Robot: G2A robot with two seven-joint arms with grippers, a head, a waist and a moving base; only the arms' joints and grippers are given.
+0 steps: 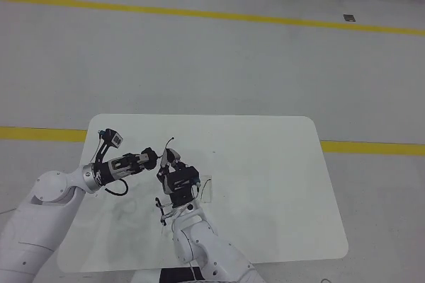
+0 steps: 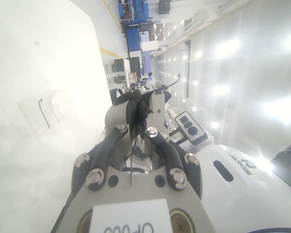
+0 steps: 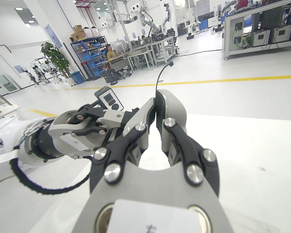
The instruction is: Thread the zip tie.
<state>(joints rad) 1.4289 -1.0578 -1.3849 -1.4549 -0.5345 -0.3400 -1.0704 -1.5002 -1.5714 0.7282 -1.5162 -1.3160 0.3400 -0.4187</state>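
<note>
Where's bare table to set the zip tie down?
Free: the table from the clear bag out to its right edge, and the strip along the far edge. Crowded: left of the bag, where left gripper and right gripper meet on the zip tie.

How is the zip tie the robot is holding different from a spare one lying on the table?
The held zip tie sticks up in the air, pinched in the right gripper's fingers; the spare tie lies flat in a clear bag on the table. Both are thin and black.
</note>
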